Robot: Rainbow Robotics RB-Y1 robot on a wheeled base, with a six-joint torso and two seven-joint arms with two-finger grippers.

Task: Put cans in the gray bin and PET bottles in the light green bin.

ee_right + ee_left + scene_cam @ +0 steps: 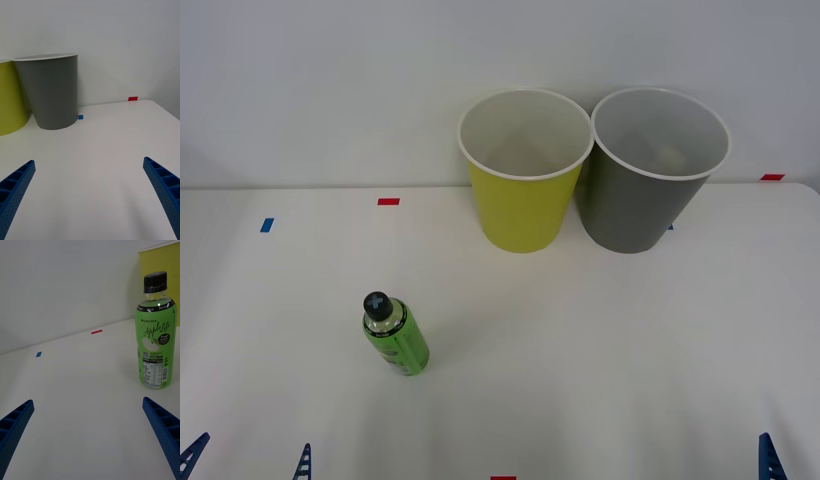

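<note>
Opening stage of the sort, nothing gripped yet. Standing upright in the lower left of the front view: the PET bottle [395, 338], green label, black cap, alone on the white table [630, 340]. Up in the upper middle of that view, the light green bin [522, 210], and hard against its right side the gray bin [645, 205], flanks touching or very nearly so. Both mouths open; something pale and indistinct low inside the gray one, no telling what.

Down at the lower left edge of the front view, the left gripper [248, 458], just two blue tips poking into frame, spread wide, clutching nothing. From the left wrist view, same story: left gripper [90, 435] agape, fingers at both lower corners, bottle [155, 333] off toward the right side of the frame, ahead and not centred between them. Right gripper [90, 195] likewise spread wide and empty, facing the gray bin [50, 92] in the upper left of its view, one finger showing at the lower right edge of the front view.

Step in hand, by the look of it: the approach to the bottle. Next move calls for swinging across until the bottle sits between the fingers, then closing around the labelled body. Tall and narrow, so easy to knock over with a clipped finger.
</note>
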